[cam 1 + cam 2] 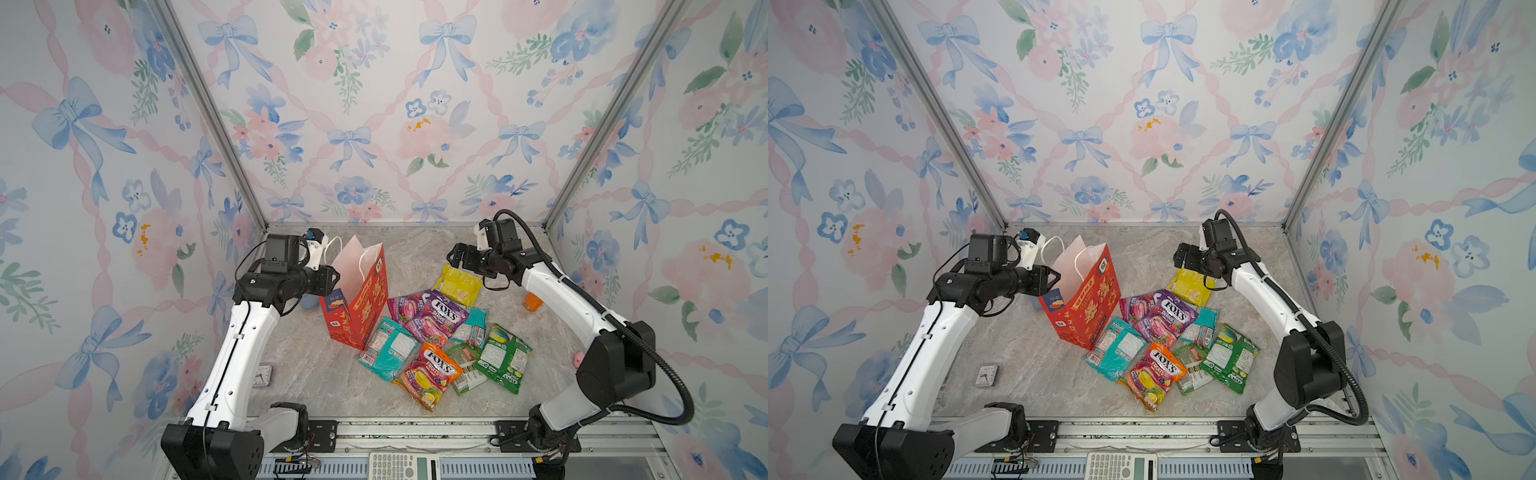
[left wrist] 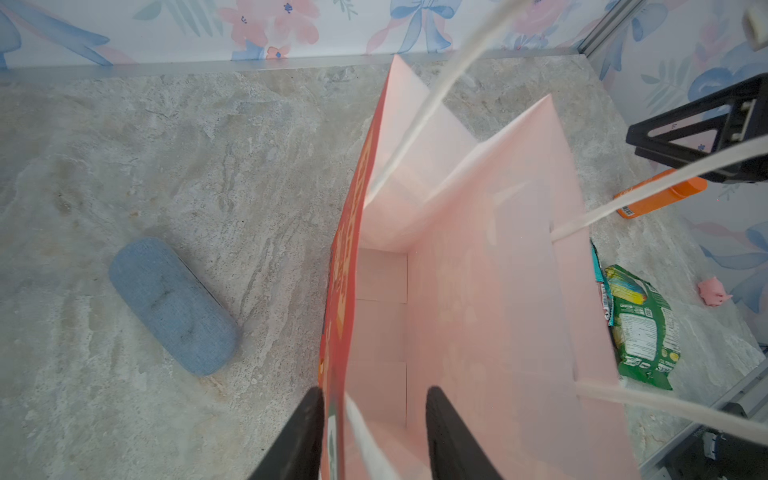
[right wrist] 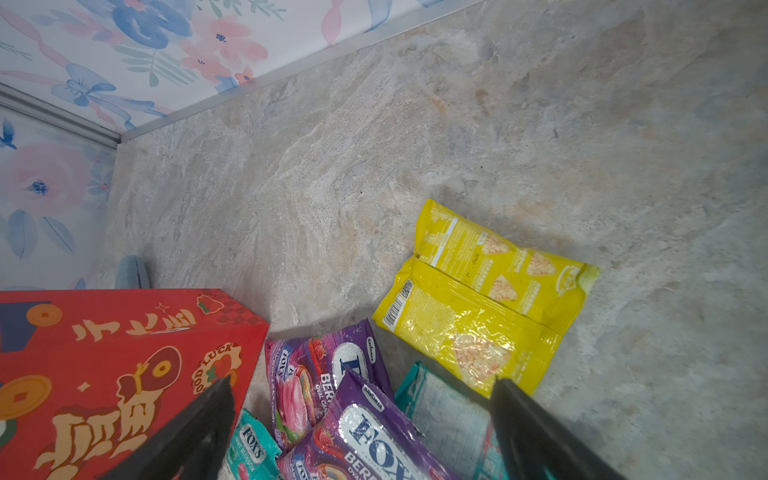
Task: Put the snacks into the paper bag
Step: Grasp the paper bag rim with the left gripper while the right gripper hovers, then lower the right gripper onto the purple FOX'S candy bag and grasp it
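Packets on the table, bag empty: the right gripper [image 1: 456, 254] hangs wide open over the heap, and the left gripper [image 1: 332, 277] sits at the bag's rim.
The glossy plastic candy packets [image 1: 432, 345] overlap on the marble-look table [image 1: 316, 382], just right of the upright red paper gift bag with white rope handles [image 1: 357, 307]. The left wrist view shows no packet inside the bag. The purple FOX'S packet [image 3: 365, 424] lies between the right gripper's spread fingers and the yellow foil packet [image 3: 482, 299] just beside them. That makes the right arm the nearer one, with the bag's mouth off to its left. The left gripper's jaws stand partly apart, one on each side of the bag's near wall, and are not visibly pinching it.
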Available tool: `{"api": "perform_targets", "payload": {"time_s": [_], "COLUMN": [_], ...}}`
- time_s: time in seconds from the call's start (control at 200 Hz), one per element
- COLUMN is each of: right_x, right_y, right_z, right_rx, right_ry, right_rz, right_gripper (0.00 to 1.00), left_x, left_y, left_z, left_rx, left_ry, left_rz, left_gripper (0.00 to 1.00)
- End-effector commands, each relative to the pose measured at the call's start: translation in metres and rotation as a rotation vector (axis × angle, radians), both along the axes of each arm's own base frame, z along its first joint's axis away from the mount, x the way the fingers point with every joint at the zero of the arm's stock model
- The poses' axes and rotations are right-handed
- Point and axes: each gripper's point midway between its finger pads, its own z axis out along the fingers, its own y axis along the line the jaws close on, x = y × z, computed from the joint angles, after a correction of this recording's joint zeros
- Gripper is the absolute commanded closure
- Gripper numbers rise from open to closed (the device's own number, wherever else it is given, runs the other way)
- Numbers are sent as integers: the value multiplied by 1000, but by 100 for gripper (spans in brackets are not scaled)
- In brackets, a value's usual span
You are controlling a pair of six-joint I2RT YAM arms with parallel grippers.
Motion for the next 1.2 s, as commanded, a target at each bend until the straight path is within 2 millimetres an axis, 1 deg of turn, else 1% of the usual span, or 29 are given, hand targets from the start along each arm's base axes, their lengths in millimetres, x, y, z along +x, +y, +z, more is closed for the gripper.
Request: {"api": "perform_targets", "payload": {"time_s": [0.0, 0.1, 0.225, 0.315, 0.32, 0.355, 0.4, 0.43, 0.585, 0.675, 0.725, 0.82, 1.015, 1.115, 1.195], "right_x": [-3, -9, -25, -41, -40, -48, -56, -63, -94, -111, -123, -137, -147, -151, -150], "right_y": [8, 9, 12, 14, 14, 16, 18, 19, 26, 33, 32, 29, 26, 27, 29], "right_z": [11, 9, 2, -8, -5, -15, -20, -27, -57, -66, -75, -87, -104, -117, -123], "right_rx": [26, 37, 63, 102, 108, 122, 141, 143, 224, 256, 234, 252, 313, 333, 360], "right_ry": [-2, 14, 48, 76, 69, 91, 105, 119, 225, 261, 286, 315, 328, 354, 358], "right_rz": [17, 24, 31, 24, 23, 25, 26, 33, 6, 13, 2, -33, -81, -98, -108], "right_gripper": [4, 8, 12, 15, 15, 15, 16, 17, 22, 24, 25, 27, 29, 30, 30], "left_x": [9, 14, 19, 23, 23, 25, 27, 28, 33, 33, 34, 34, 33, 34, 35], "left_y": [3, 0, -3, -3, -3, -3, -5, -5, -8, -10, -11, -11, -13, -6, -1], "left_z": [4, 0, -4, -5, -4, -4, -1, 1, 10, 12, 11, 10, 6, 4, 3], "left_rx": [11, 6, -1, -2, -1, -3, -8, -10, -23, -30, -34, -35, -36, -16, 7], "left_ry": [-9, 5, 22, 26, 25, 27, 21, 18, -1, -5, 1, 4, 15, 18, 15], "left_rz": [6, -9, -23, -23, -24, -24, -29, -29, -45, -54, -58, -58, -65, -31, -4], "left_gripper": [57, 62, 73, 87, 87, 91, 97, 100, 100, 100, 100, 100, 100, 100, 100]}}
